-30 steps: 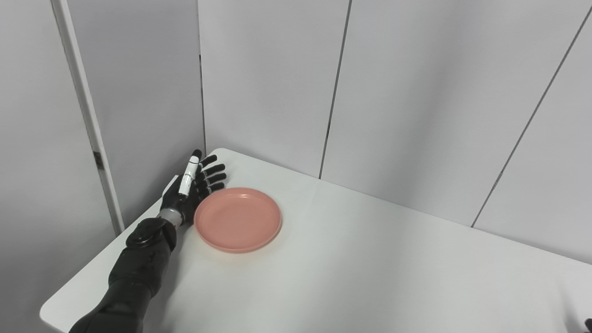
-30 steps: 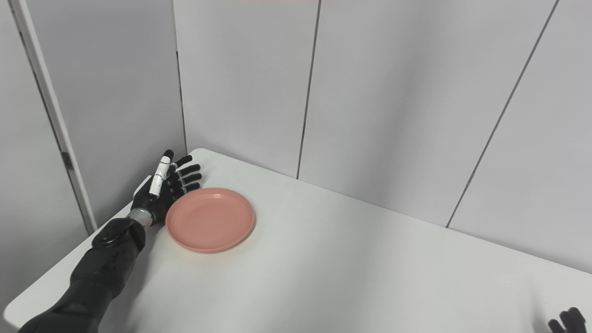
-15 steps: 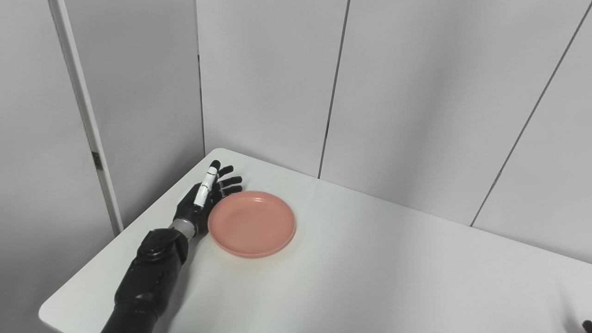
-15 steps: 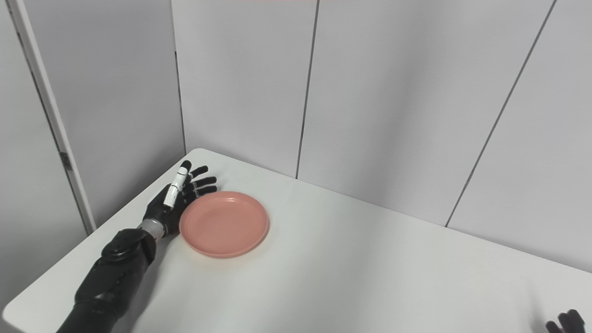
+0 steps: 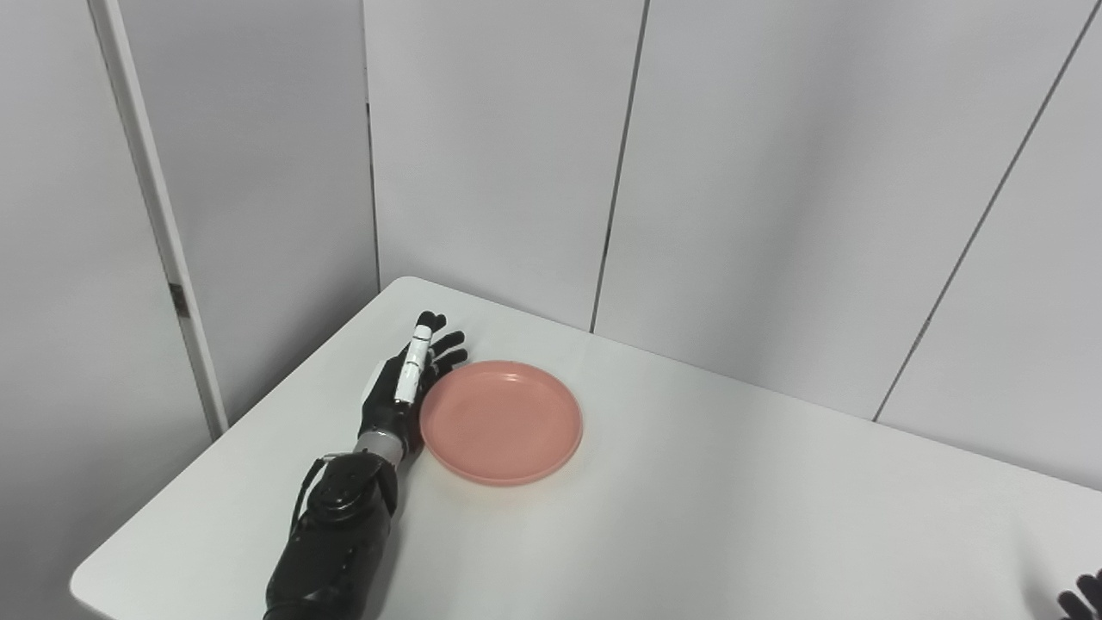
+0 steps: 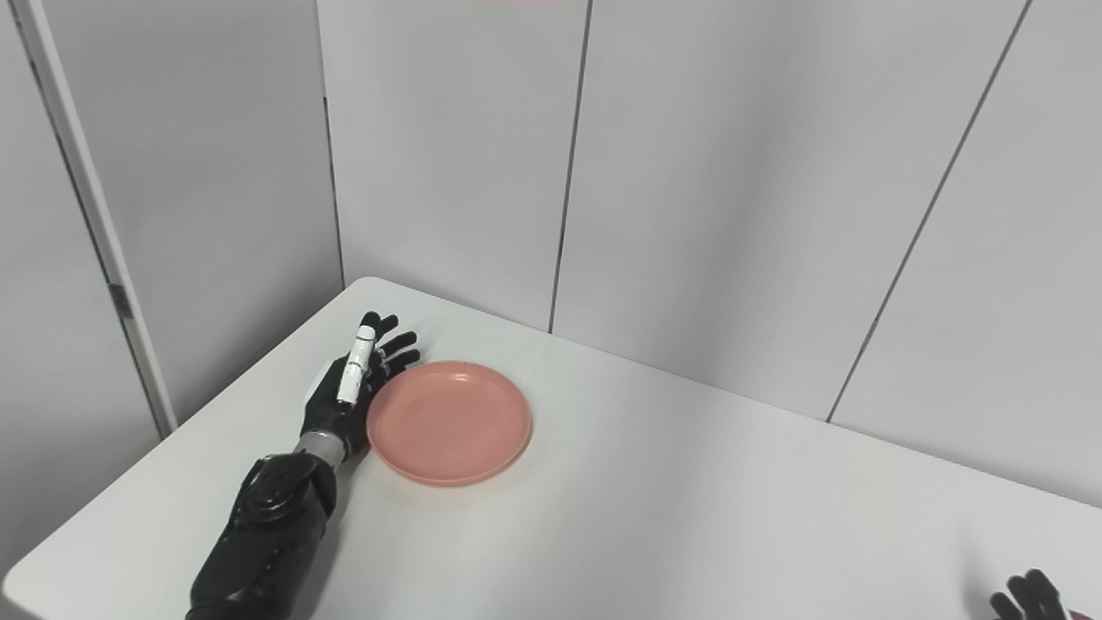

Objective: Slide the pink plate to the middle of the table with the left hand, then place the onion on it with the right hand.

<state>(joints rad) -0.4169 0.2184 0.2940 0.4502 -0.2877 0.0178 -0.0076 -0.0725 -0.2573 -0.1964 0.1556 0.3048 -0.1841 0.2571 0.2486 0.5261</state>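
A round pink plate (image 5: 501, 422) lies flat on the white table (image 5: 689, 517), toward its far left part. My left hand (image 5: 405, 383) stands on edge against the plate's left rim, fingers straight and spread, holding nothing. Only the fingertips of my right hand (image 6: 1024, 596) show at the bottom right corner; the rest is cut off by the picture edge. A sliver of the onion shows beside it in the right eye view.
Grey wall panels (image 5: 775, 172) close in the table at the back and left. The table's rounded far corner (image 5: 405, 282) lies just behind the left hand. The left table edge (image 5: 215, 456) runs close beside the arm.
The left hand has pushed the pink plate to the right, away from the table's left edge. The arm has swung in with it. The right hand stays low at the corner.
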